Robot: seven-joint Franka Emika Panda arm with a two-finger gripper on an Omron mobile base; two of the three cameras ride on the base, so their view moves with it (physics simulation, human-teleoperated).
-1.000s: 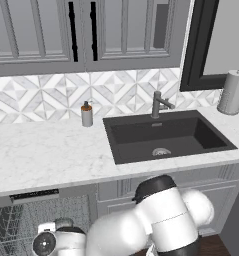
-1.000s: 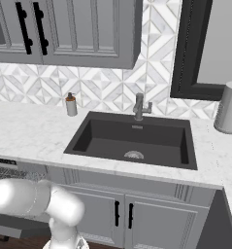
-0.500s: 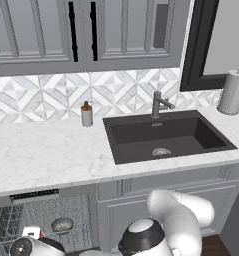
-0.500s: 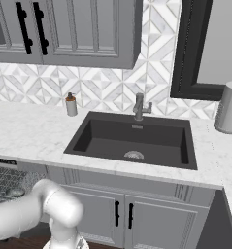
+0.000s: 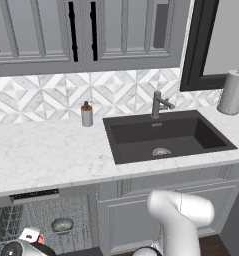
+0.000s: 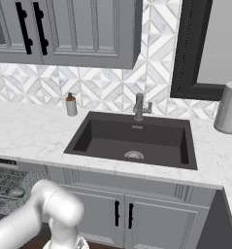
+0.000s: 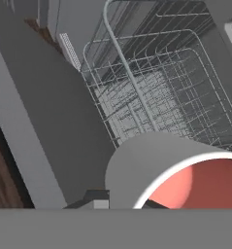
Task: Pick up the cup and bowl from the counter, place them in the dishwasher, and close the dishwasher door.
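Since half a second ago the arm has swung lower left. Gripper (image 5: pixel 28 239) grasps the cup (image 7: pixel 178 177) over the dishwasher (image 7: pixel 151 87) rack, lower frame; rigid, light, slippery, best held across its wall.

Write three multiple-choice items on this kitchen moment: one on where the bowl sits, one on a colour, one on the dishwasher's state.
1. Where is the bowl?
A. in the sink
B. in the dishwasher rack
C. on the counter

2. What colour is the inside of the cup?
A. red-pink
B. blue
C. green

3. How does the dishwasher stand?
A. shut
B. open, racks showing
C. hidden behind a cabinet door

Answers: 1 B, the left base view shows the bowl among the grey wires under the counter. 2 A, the hand view shows the cup's pink interior. 3 B, the wire racks are exposed.
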